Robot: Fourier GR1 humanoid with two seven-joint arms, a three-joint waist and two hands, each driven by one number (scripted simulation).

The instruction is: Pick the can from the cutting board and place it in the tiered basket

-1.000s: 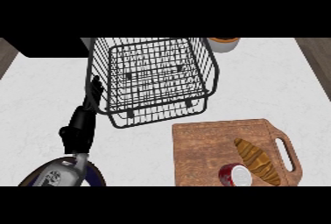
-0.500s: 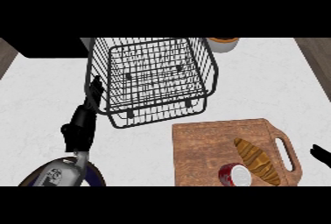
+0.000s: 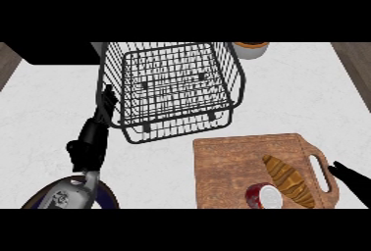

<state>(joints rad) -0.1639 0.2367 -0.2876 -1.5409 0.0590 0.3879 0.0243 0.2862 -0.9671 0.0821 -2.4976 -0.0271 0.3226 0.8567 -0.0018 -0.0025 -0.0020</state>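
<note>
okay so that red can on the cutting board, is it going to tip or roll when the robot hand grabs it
The can looks to stand upright, pale top showing, so it probably sits stable on the flat cutting board. Its round, smooth side could slip, and it would likely roll if knocked over. The croissant lies right beside it, so a nudge seems possible.

The tiered basket (image 3: 174, 88) stands at the back middle of the tabletop (image 3: 43, 112). The cutting board (image 3: 246, 166) lies in front of it, to the right. On the board's near part the can (image 3: 265, 196) sits just left of a bread roll (image 3: 290, 180).
</note>
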